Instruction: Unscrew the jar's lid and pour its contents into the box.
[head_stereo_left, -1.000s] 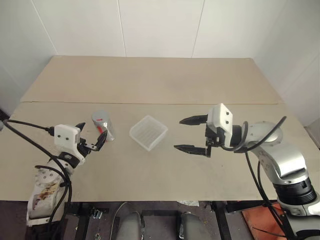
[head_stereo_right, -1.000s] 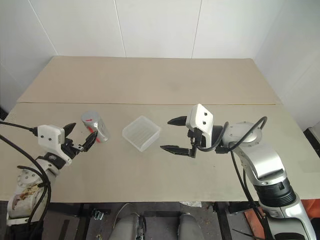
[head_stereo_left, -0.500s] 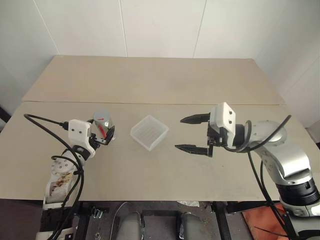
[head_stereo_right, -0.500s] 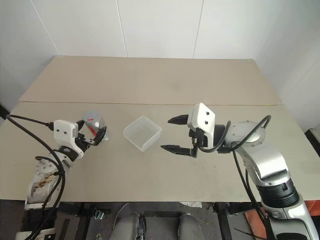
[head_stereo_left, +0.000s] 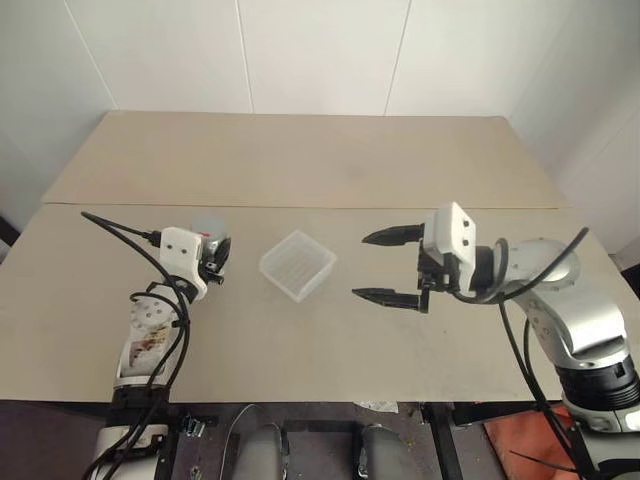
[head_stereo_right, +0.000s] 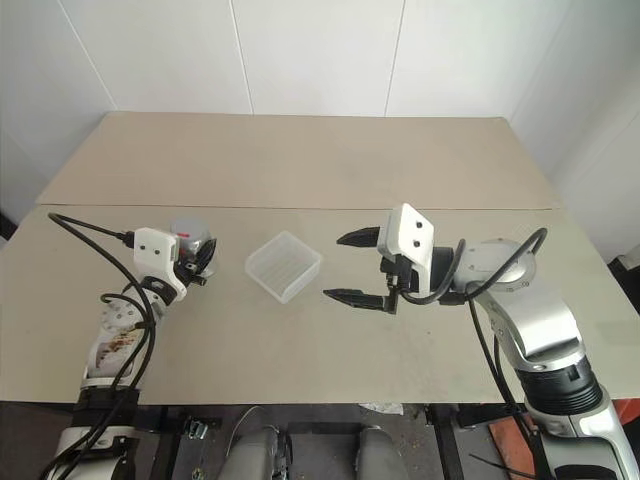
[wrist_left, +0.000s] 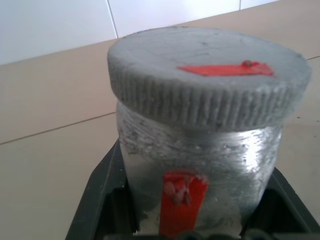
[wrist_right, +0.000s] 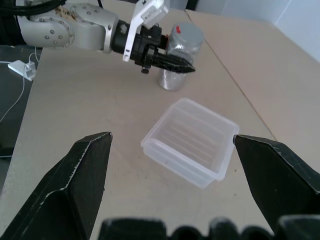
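Jar grasp, lid on
Left gripper (head_stereo_right: 197, 262) fingers clamp the jar (wrist_left: 200, 165); right gripper (head_stereo_left: 385, 266) fingers apart. Grip below lid (wrist_left: 210, 75).

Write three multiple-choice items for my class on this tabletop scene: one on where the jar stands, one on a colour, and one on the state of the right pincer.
1. Where does the jar stand relative to the box?
A. On the robot's left of it
B. Inside it
C. On the robot's right of it

2. What colour is the mark on top of the lid?
A. Blue
B. Red
C. Green

3. How does the right pincer stand?
A. Shut on the box
B. Shut on the lid
C. Open, holding nothing

Answers:
1. A, as the head views show the jar apart from the box on the left arm's side.
2. B, as the left wrist view shows a red strip on the grey cap.
3. C, as its two black fingers are spread wide with only air between them, beside the box.
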